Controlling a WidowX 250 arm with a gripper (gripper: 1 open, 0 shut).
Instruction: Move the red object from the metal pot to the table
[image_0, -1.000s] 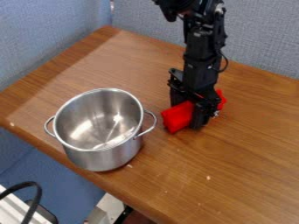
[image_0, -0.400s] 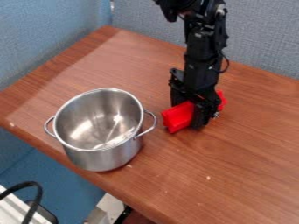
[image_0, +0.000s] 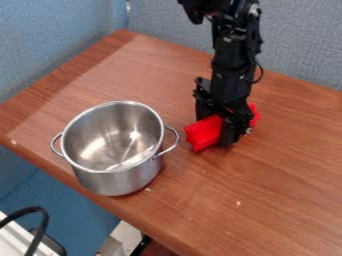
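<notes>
On the left, the metal pot (image_0: 116, 147) stands upright on the wooden surface (image_0: 80, 85). Just to its right, apart from it, my fingers (image_0: 218, 128) point straight down, pinching the red object (image_0: 206, 133), which rests on the surface.

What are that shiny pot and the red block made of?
The metal pot looks like polished stainless steel: silvery, with mirror-like reflections inside. The red object seems to be smooth plastic or painted wood: uniform bright red, no grain visible. I cannot tell which.
</notes>
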